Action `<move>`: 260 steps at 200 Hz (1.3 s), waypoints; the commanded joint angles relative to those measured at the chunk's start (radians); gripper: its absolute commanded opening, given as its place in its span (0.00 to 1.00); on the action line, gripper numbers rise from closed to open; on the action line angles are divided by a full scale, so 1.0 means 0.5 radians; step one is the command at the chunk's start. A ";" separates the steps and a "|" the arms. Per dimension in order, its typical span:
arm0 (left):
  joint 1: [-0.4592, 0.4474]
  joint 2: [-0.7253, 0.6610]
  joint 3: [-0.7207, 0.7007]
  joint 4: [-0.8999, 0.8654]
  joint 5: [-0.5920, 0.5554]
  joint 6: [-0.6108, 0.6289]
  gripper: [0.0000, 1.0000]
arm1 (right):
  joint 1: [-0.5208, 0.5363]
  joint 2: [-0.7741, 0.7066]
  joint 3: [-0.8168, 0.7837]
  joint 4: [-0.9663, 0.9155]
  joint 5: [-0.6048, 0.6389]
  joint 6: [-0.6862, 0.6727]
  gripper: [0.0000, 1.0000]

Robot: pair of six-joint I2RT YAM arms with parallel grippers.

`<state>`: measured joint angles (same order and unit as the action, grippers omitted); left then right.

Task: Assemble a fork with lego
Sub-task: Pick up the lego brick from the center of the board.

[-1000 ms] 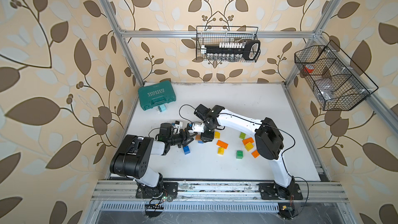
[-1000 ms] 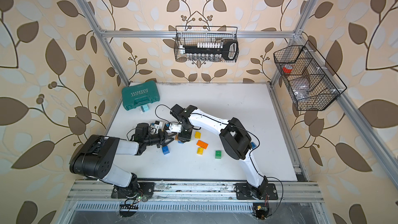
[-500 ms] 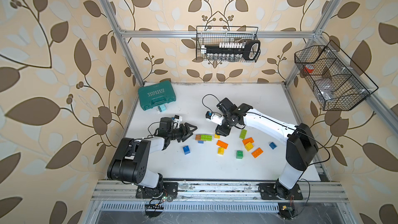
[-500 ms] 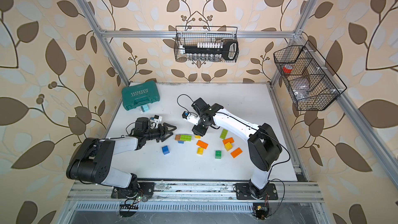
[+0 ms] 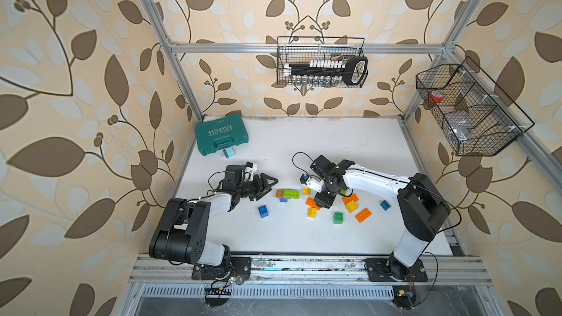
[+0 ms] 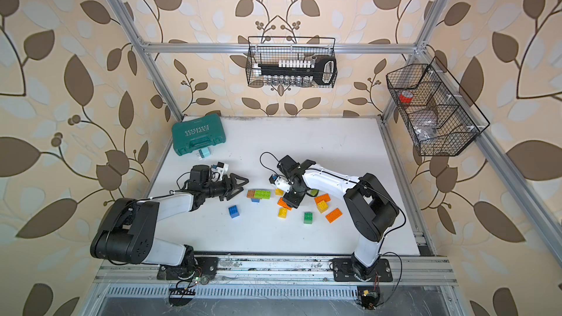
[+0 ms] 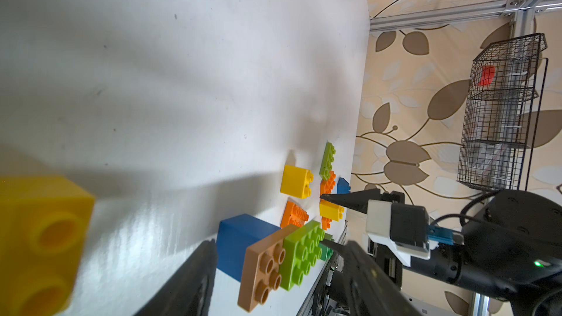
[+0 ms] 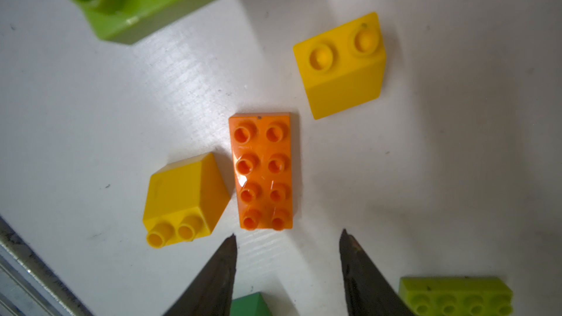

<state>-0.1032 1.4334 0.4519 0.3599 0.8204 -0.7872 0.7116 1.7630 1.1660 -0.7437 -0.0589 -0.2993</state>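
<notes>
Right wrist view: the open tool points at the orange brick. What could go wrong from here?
1. A yellow brick lies on its side close against the orange brick; a finger of the right tool closing there may land on it or shove both askew.
2. The brown-and-green piece sits free, the left tool open short of it; pressing a brick on could slide it.

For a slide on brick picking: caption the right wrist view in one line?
Open right end effector aimed at a flat orange eight-stud brick between two yellow sloped bricks on the white table.
</notes>
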 commanded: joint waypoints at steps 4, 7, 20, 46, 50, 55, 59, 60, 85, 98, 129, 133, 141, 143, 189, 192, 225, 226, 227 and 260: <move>0.017 -0.007 0.014 0.031 0.007 0.039 0.68 | 0.040 0.029 -0.044 0.053 0.002 0.073 0.56; 0.019 -0.006 0.014 0.031 0.007 0.039 0.68 | 0.042 0.033 -0.045 0.054 0.004 0.076 0.57; 0.019 0.002 0.009 0.037 0.011 0.040 0.68 | 0.059 0.056 -0.036 0.055 0.003 0.085 0.57; 0.019 0.002 -0.002 0.064 0.024 0.028 0.68 | 0.086 0.091 -0.043 0.055 0.026 0.092 0.57; 0.019 0.002 -0.002 0.063 0.025 0.030 0.68 | 0.090 0.094 -0.047 0.055 0.031 0.092 0.57; 0.019 0.000 -0.002 0.059 0.023 0.031 0.68 | 0.091 0.094 -0.052 0.053 0.040 0.092 0.57; 0.019 -0.004 -0.005 0.053 0.022 0.034 0.68 | 0.092 0.097 -0.059 0.055 0.049 0.092 0.57; 0.019 -0.004 -0.003 0.053 0.022 0.034 0.68 | 0.092 0.097 -0.059 0.055 0.051 0.092 0.57; 0.019 -0.008 -0.011 0.047 0.014 0.040 0.68 | 0.089 0.102 -0.076 0.076 0.074 0.095 0.57; 0.019 -0.007 -0.017 0.057 0.007 0.035 0.68 | 0.092 0.115 -0.069 0.085 0.085 0.103 0.57; 0.031 -0.027 -0.029 0.046 -0.008 0.025 0.68 | 0.092 0.146 -0.054 0.104 0.105 0.108 0.52; 0.036 -0.034 -0.029 0.042 -0.011 0.025 0.68 | 0.093 0.150 -0.055 0.103 0.107 0.111 0.51; 0.046 -0.046 -0.036 0.039 -0.017 0.022 0.68 | 0.098 0.159 -0.055 0.109 0.116 0.111 0.50; 0.050 -0.049 -0.036 0.038 -0.018 0.020 0.68 | 0.096 0.159 -0.054 0.111 0.119 0.111 0.49; 0.080 -0.077 -0.039 0.010 -0.021 0.021 0.69 | 0.102 0.199 -0.039 0.104 0.172 0.095 0.38; 0.079 -0.077 -0.044 0.012 -0.021 0.022 0.69 | 0.102 0.194 -0.039 0.103 0.171 0.093 0.37; 0.109 -0.090 -0.042 -0.018 -0.026 0.016 0.69 | 0.099 0.122 -0.046 0.049 0.139 0.011 0.29; 0.110 -0.088 -0.042 -0.019 -0.025 0.016 0.69 | 0.100 0.118 -0.046 0.046 0.139 0.007 0.28; 0.112 -0.091 -0.040 -0.023 -0.026 0.016 0.69 | 0.099 0.112 -0.046 0.039 0.136 0.002 0.28; 0.133 -0.081 -0.010 -0.078 -0.004 0.007 0.69 | 0.093 -0.069 -0.052 -0.103 0.061 -0.133 0.26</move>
<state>-0.0502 1.4200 0.4362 0.3500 0.8070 -0.7879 0.7582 1.8088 1.1450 -0.7170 0.0090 -0.3016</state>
